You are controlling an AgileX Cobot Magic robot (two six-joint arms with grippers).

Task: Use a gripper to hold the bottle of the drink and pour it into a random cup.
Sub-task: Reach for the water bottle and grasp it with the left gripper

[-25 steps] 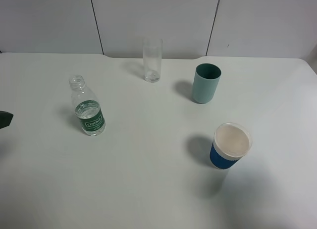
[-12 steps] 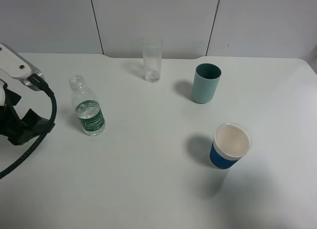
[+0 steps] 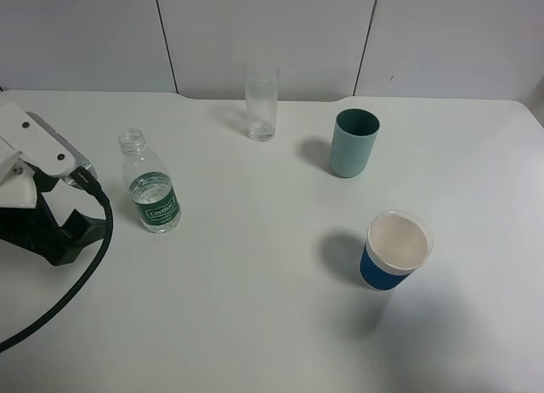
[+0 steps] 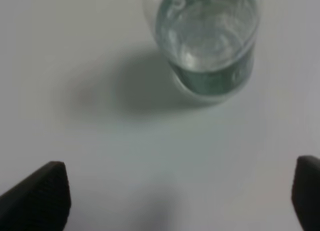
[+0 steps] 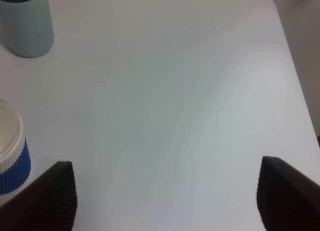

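The bottle [image 3: 150, 189] stands upright on the left of the counter [image 3: 255, 316], just ahead of the jaws of the left arm [image 3: 47, 231], not between them. Those jaws are spread wide and empty. The right arm's jaws are released too.

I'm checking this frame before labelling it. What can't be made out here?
Bottle: left wrist view, blurred, neck cut off by the frame edge.
Left fingers: only the tips show in the left wrist view; the cable partly crosses them in the high view.
Blue paper cup: right wrist view, mostly cut off by the edge.
Glass: high view, too clear to tell if it holds liquid.
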